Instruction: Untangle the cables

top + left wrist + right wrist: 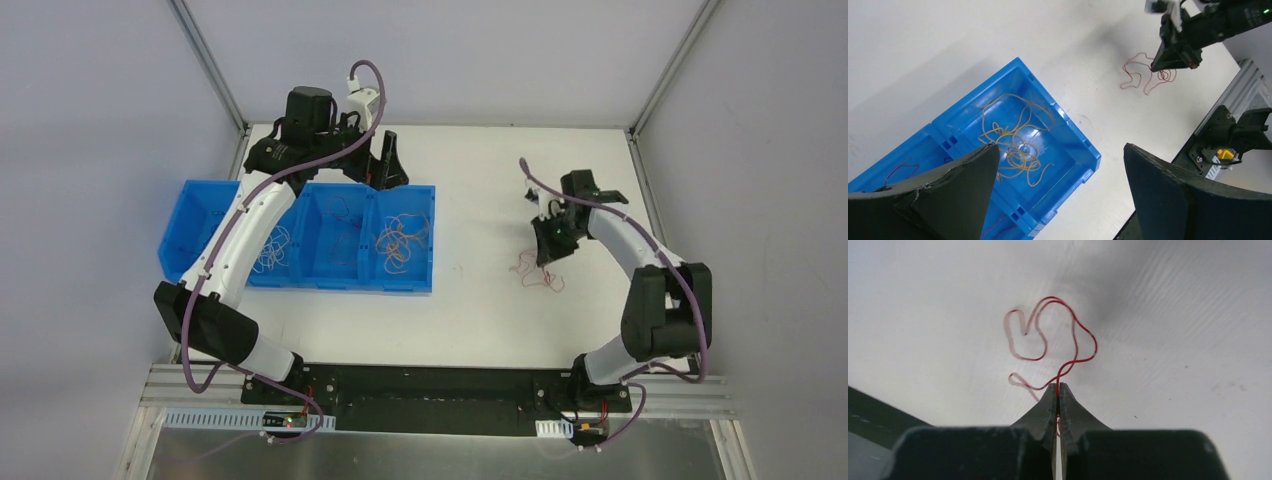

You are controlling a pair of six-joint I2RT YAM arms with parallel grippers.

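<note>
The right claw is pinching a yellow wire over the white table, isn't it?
Not quite: the wire is not yellow. The right wrist view shows the right claw shut on a red wire over the white table.

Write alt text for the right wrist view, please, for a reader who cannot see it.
The right gripper is pinched shut on a thin red cable, which runs up from its dark tips and curls in loose loops against the white table.
</note>
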